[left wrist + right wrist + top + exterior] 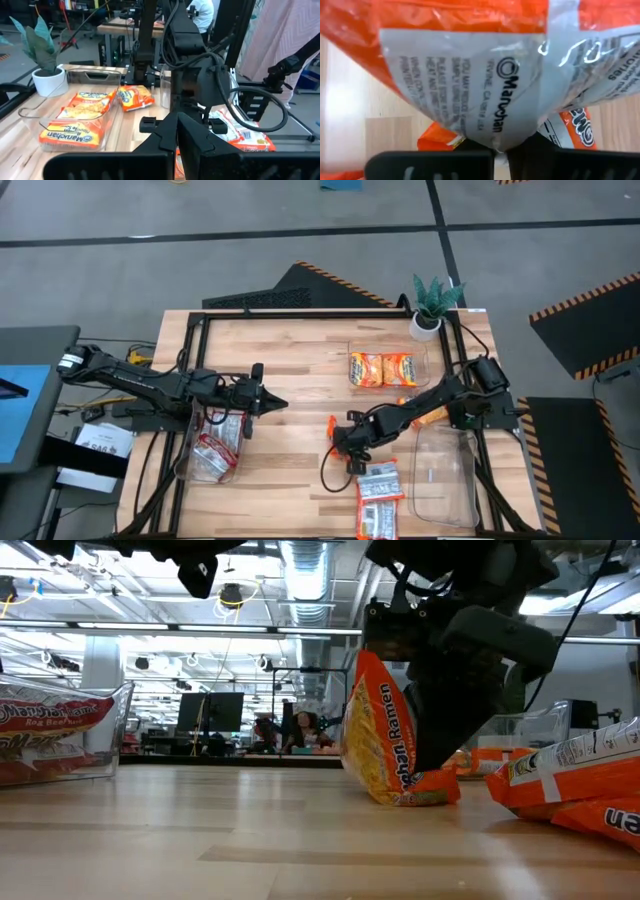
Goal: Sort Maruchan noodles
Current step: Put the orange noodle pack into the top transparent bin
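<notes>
My right gripper [345, 442] is near the table's middle, shut on an orange Maruchan noodle packet [388, 740]. Beside it, nearer the front edge, lie more white-and-orange packets [378, 498]. Another orange packet [432, 416] lies partly under my right arm. Two orange packets [382, 368] lie in a clear bin at the far side. Red-and-white packets [216, 450] lie in a clear bin at the left. My left gripper [280, 402] hangs shut and level above that left bin, touching nothing. My right gripper pinches the orange packet between its two fingers, where the wrapper's printed silver back [501, 131] gathers to a point. The fingers come from above, slanting down from the table's right. The packet stands tilted, its lower end [412, 796] on the table.
A third clear bin [445, 472] stands at the right front with nothing showing in it. A small potted plant [432, 305] stands at the far right corner. A black frame [300, 314] runs around the tabletop. Bare wood [290, 370] lies between the two arms.
</notes>
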